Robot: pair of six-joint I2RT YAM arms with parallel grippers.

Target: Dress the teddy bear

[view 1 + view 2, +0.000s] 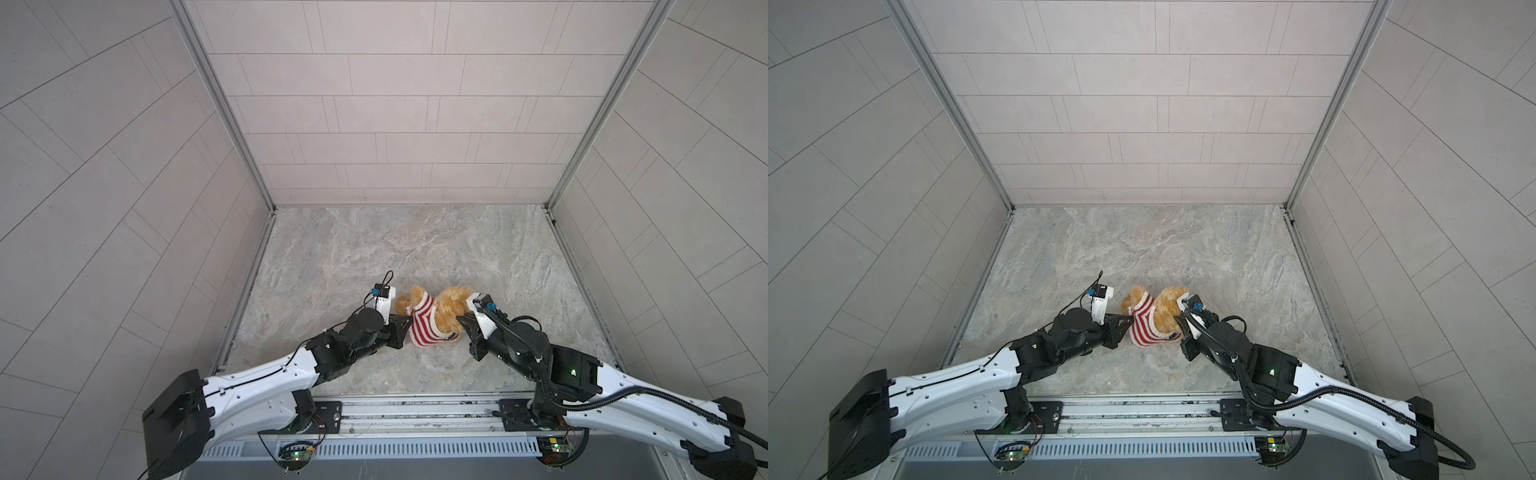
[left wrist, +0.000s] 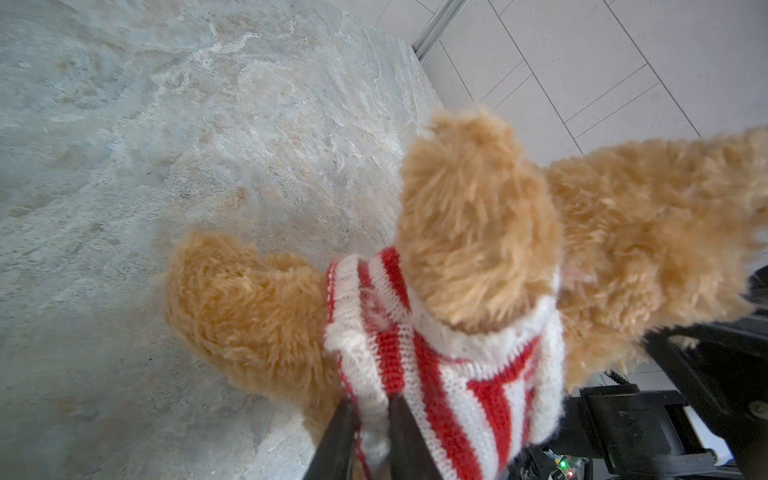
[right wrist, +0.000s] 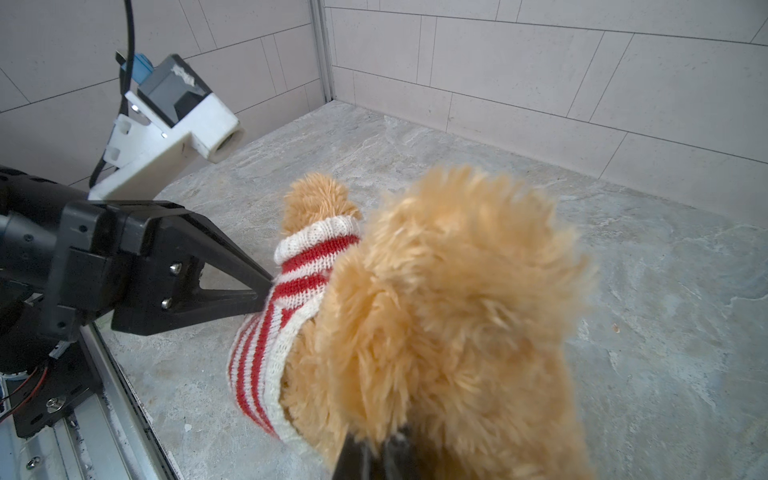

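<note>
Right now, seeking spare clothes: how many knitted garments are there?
1: the red-and-white striped knitted sweater, on the fluffy golden-brown teddy bear, pinched by the left gripper. None seems hidden.

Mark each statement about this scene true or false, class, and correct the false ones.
1. The left claw pinches the red-and-white striped knitted sweater. True.
2. The fluffy golden-brown plush teddy bear sits against the back wall. False: it lies between the two claws, near the front.
3. The right claw grips the bear's fur. True.
4. The sweater lies apart from the bear. False: the bear wears it, a limb poking from one cuff.
</note>
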